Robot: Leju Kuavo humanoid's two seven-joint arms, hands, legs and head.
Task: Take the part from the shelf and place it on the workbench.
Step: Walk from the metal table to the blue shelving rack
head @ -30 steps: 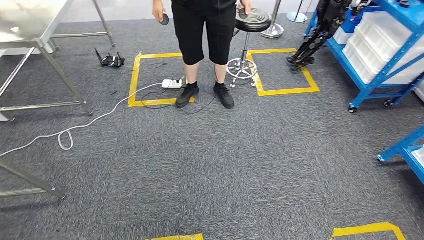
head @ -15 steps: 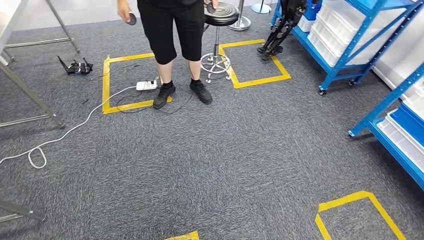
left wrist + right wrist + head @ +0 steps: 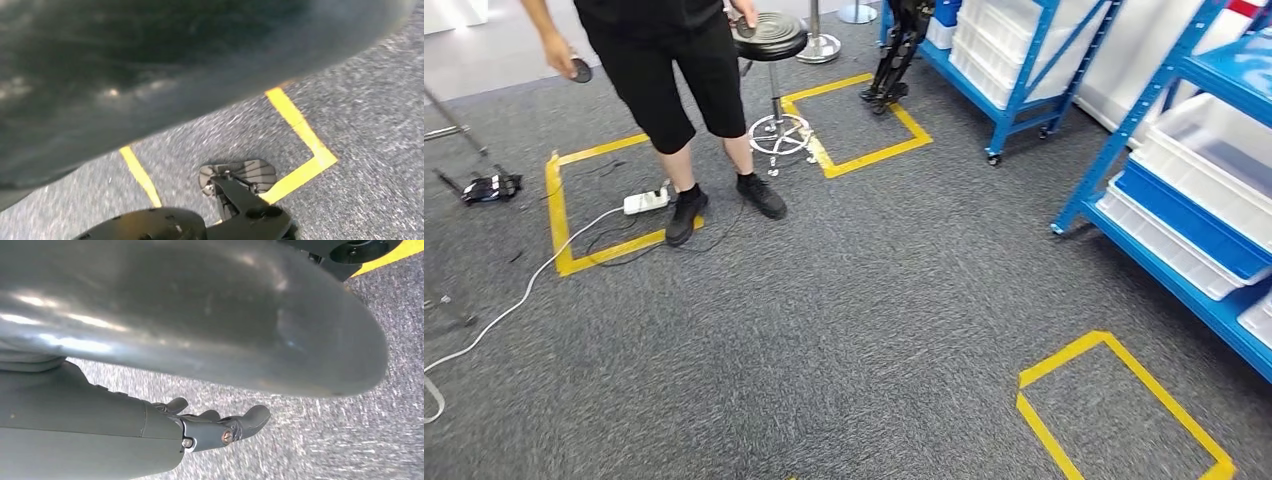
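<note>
Part not yet told apart: it is presumably on the blue shelf (image 3: 1117, 150) at the right of the frame.
Shelf's white bins (image 3: 1214, 150) sit open-topped, likely so a hand can reach in; which one holds the part cannot be told. A person (image 3: 664, 70) stands upper left beside a stool (image 3: 769, 35), out of the way. Yellow tape (image 3: 1064, 357) at lower right probably marks a standing spot. Right hand (image 3: 220, 430) hangs loosely spread, holding nothing; left hand's state cannot be told.
</note>
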